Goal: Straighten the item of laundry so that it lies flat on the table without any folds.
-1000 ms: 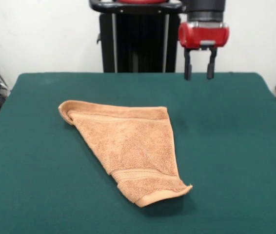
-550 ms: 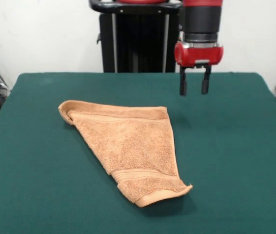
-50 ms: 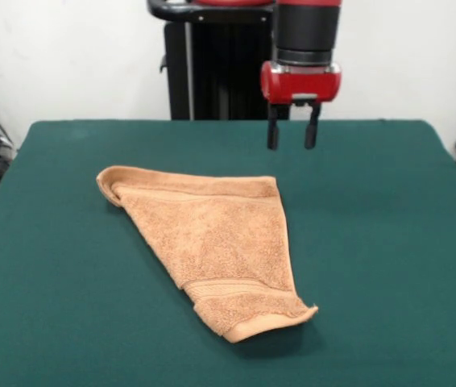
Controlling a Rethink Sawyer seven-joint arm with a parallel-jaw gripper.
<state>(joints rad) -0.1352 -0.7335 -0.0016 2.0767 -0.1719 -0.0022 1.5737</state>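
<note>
The towel point(image 3: 214, 242) lies folded on the bench point(image 3: 373, 242); the gripper point(image 3: 292, 135), fingers open and empty, hovers beyond its far right corner, approach step, needing descent onto that corner.

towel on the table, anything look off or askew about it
Yes. The towel is folded over itself into a rough triangle rather than lying flat, and it sits askew to the edges of the table. Its far-left corner is curled up. No damage shows. The gripper hangs above, jaws open.
</note>
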